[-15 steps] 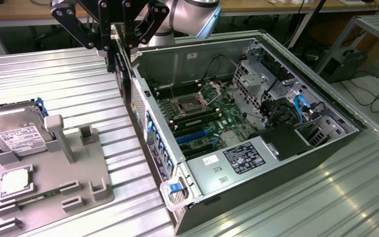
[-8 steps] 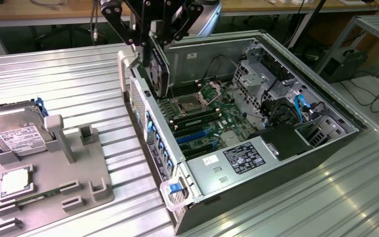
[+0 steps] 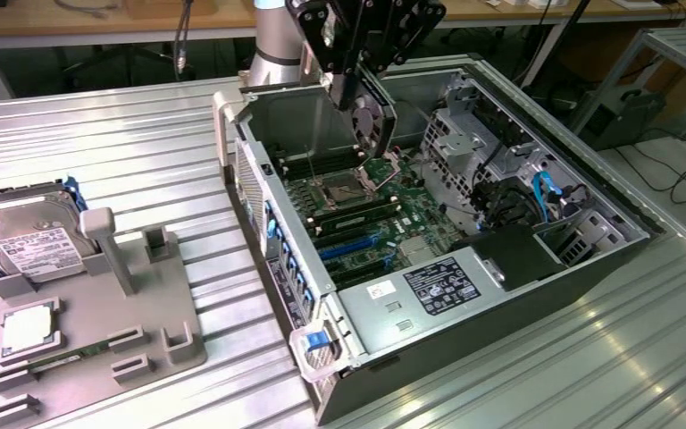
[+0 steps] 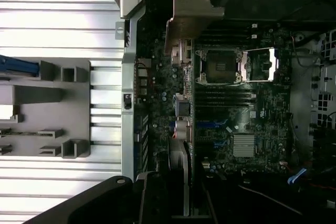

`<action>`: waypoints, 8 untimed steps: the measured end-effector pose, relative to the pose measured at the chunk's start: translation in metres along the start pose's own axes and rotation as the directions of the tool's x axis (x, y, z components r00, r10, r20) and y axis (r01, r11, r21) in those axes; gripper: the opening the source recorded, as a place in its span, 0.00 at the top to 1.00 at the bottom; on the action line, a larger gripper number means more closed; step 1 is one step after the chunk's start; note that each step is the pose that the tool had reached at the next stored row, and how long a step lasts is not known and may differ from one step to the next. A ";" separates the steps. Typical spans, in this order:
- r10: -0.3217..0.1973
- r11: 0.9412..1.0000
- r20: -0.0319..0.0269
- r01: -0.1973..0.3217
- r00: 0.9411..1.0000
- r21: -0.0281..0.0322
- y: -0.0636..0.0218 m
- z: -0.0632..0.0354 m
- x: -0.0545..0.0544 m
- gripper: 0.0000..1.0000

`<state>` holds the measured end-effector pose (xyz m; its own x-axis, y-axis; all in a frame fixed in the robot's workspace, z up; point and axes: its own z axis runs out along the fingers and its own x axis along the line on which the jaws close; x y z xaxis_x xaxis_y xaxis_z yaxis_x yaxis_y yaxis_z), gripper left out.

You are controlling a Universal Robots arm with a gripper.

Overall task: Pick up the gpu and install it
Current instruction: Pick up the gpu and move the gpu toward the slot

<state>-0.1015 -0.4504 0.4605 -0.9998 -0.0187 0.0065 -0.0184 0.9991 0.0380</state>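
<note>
The gripper [image 3: 353, 96] grasps the gpu [image 3: 375, 125] over the motherboard [image 3: 373, 214] (the wrist view reveals its metal bracket [image 4: 191, 9]).

end effector [image 3: 356, 89] | holding gpu [image 3: 373, 125] upright | over open computer case [image 3: 522, 331]

The open case [image 3: 274, 192] lies on the bench [image 3: 129, 134], with the tray [image 3: 140, 313] beside it at the exterior view's left. The drive [image 3: 28, 237] rests at the tray's far end in that view. The gpu [image 3: 374, 125] hangs on edge in the tool [image 3: 353, 91], above the board [image 3: 373, 210] inside the case.
</note>
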 end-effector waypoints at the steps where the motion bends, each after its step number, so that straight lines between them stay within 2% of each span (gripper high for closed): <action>1: 0.000 1.000 0.000 0.000 1.000 0.000 0.0000 0.0000 -0.002 0.72; 8: -0.003 1.000 0.000 0.003 1.000 0.000 -0.0003 -0.0001 -0.015 0.72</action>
<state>-0.0869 -0.4504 0.4604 -0.9997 -0.0218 0.0065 -0.0215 0.9990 0.0379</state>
